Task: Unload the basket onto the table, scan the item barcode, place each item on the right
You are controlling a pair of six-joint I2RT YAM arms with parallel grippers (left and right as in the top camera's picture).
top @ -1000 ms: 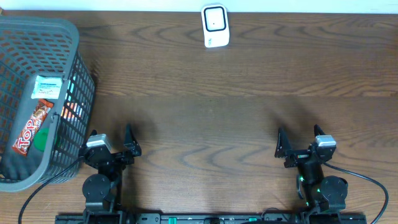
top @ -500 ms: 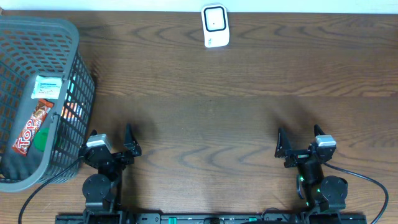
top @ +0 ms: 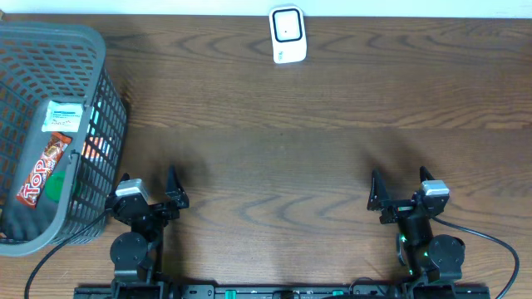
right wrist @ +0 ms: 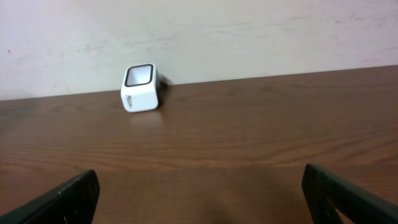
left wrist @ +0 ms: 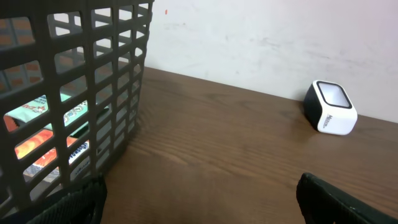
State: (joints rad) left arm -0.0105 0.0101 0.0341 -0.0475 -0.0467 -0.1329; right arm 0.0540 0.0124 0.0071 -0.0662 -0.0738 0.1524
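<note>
Overhead view, going from the left: a grey mesh basket [top: 106, 91] sits at the left edge of the brown wooden worktop [top: 274, 158], and that's where the stuff to scan is. Lying inside is a red Top candy bar [top: 43, 170], with a white-and-teal packet [top: 64, 116] just past it toward the far side and something green [top: 56, 187] under the bar, can't tell what. A few more bright wrappers show through the basket's right wall, too small to read. Just right of the basket, at the near edge, is the left gripper [top: 150, 181], jaws spread wide and holding nothing. In the left wrist view its dark fingers [left wrist: 68, 202] poke up at the bottom corners, with the basket wall close by on the left. The little white scanner [top: 288, 35] with the dark window stands at the far edge of the worktop, roughly centre, right by the pale wall and well apart from the basket and both arms. Over on the near right is the right gripper [top: 400, 178], also spread wide and holding nothing, aimed at the far side. The right wrist view has the scanner sitting left of centre.
</note>
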